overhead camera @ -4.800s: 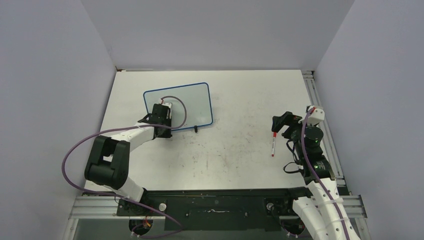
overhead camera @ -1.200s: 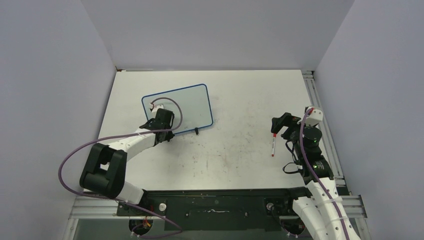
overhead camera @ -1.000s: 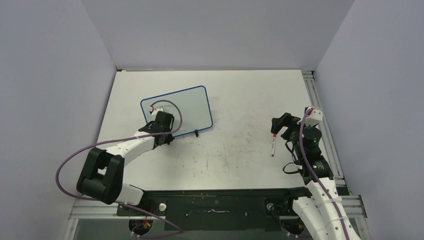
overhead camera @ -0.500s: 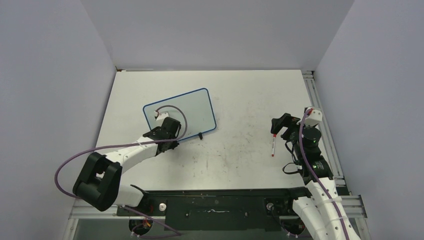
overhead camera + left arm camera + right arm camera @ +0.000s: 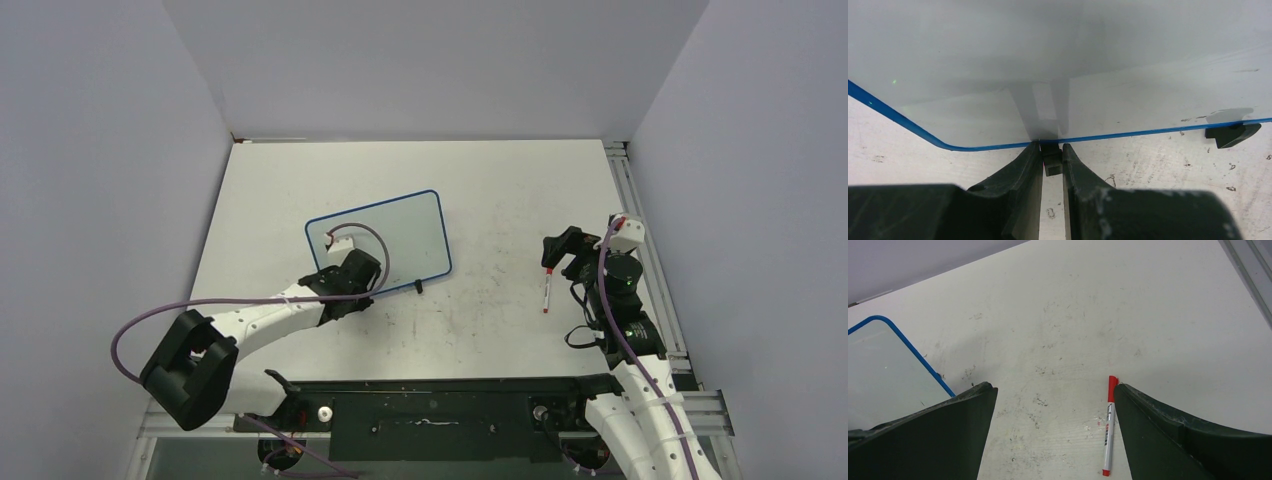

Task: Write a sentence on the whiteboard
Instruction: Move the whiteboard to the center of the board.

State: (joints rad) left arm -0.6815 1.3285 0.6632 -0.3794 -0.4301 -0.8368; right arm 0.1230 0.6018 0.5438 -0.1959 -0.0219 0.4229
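Shifted toward 4 o'clock since the earlier top view, the whiteboard (image 5: 395, 225) lies left of table centre, unmarked. The left gripper (image 5: 1052, 150) is clamped on the black clip foot (image 5: 1052, 164) at its near edge. At 3 o'clock from the board, well apart, the red-capped marker (image 5: 547, 290) lies with its long axis 12-to-6, close under the right gripper (image 5: 1053, 390), whose jaws stand wide and empty; that arm is judged the nearer for pickup.

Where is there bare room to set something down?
Bare table lies between the whiteboard and the back wall, and between the whiteboard and the marker. Crowded: near-left under the left arm, right edge around the right arm.
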